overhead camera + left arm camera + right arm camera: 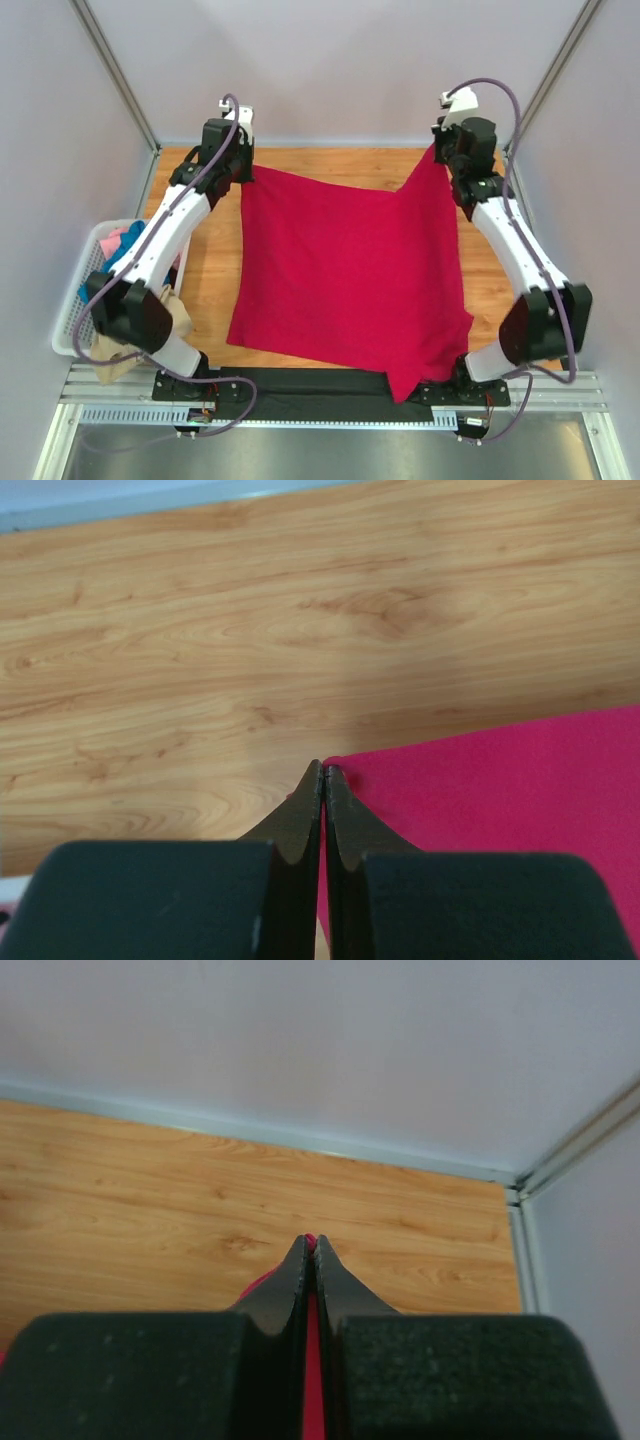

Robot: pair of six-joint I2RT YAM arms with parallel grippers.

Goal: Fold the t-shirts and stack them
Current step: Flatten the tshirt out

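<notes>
shirt: we see the crimson t-shirt (350, 270) held up over the counter (250, 630) | hands: left hand (322, 770) and right hand (308, 1243) each pinch a far corner | handling: we judge it light and limp; grip corners, keep the cloth taut

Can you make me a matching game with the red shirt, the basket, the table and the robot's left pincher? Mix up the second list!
Things:
1. red t-shirt
2. basket
3. table
4. left gripper

Clues:
A. white, at the left side, with clothes inside
B. light brown wood
C. pinched shut on a shirt corner
D. big and spread out in the middle

Pairs: 1-D, 2-A, 3-B, 4-C
</notes>
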